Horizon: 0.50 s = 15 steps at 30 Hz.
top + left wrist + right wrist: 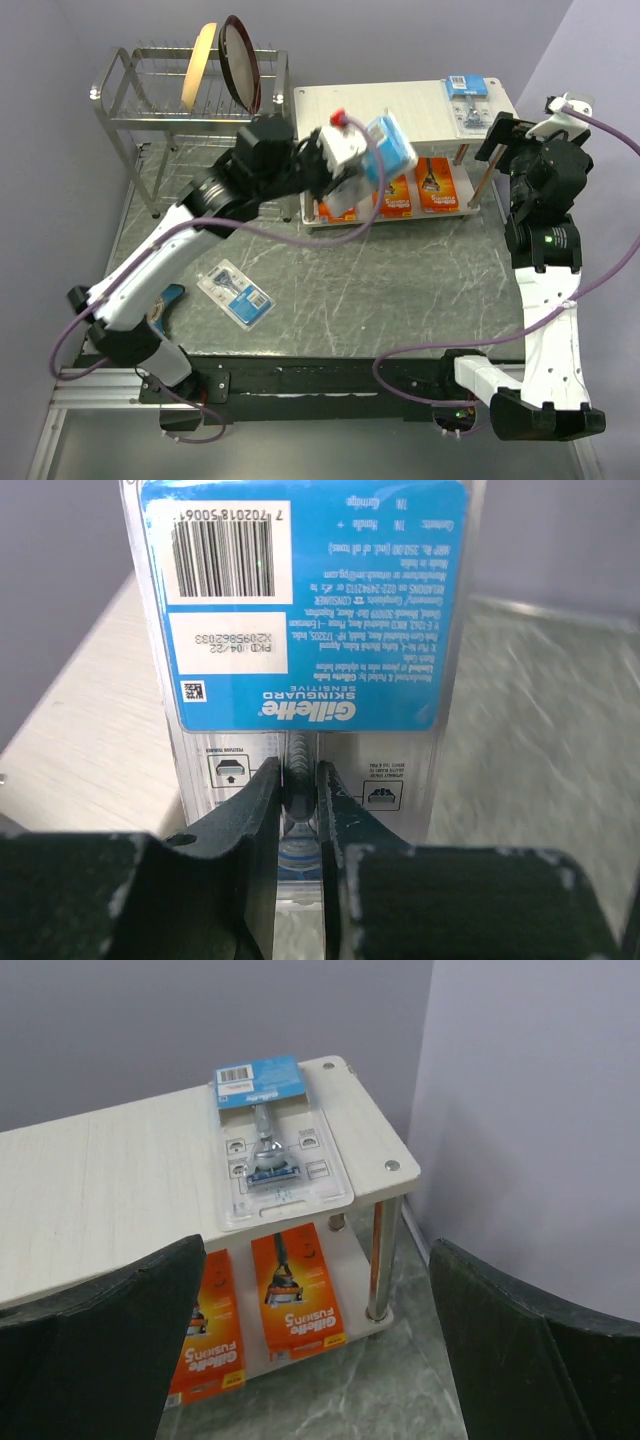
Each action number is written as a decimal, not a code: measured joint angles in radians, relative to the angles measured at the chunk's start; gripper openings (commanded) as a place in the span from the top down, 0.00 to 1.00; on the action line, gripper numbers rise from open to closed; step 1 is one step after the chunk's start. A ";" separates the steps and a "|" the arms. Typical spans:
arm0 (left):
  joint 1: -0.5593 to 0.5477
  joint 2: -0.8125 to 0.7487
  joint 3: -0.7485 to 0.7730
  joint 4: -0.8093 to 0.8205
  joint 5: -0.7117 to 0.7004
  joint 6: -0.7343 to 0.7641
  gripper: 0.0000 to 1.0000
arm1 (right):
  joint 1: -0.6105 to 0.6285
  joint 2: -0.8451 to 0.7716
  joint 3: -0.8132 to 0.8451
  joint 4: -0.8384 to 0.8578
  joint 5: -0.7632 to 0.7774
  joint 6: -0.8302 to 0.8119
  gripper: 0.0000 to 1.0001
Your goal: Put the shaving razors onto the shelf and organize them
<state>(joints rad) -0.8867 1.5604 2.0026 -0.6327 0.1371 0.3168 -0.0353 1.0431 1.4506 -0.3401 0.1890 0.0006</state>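
Above shelf (400,100) edge, blue razor pack (392,148)

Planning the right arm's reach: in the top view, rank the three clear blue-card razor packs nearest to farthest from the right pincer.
From the right pincer:
1. Clear blue-card razor pack on the white shelf, top right.
2. Held pack, in the left pincer by the shelf's front edge.
3. Table pack, far left.

walls: plain pale lilac walls (50,150) on left, back and right; a corner shows in the right wrist view
bench: dark grey-green marbled bench (400,290), pale scratches, black strip (330,372) along near edge
rack: chrome wire dish rack (150,122), back left on the bench, cream plate (203,65) and dark plate (240,60) upright in it
light: soft, even
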 measured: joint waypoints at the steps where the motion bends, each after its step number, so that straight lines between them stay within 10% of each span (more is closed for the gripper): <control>1: 0.007 0.040 0.047 0.017 -0.033 -0.034 0.99 | -0.006 0.003 -0.003 -0.005 0.000 0.011 0.00; 15: 0.085 0.344 0.256 0.235 -0.429 -0.312 0.93 | -0.009 0.041 -0.031 -0.059 -0.087 0.132 0.00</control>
<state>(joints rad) -0.8017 1.9045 2.2589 -0.3981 -0.2916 0.0044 -0.0444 1.0843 1.4197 -0.3992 0.1017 0.1329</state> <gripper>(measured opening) 0.207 0.999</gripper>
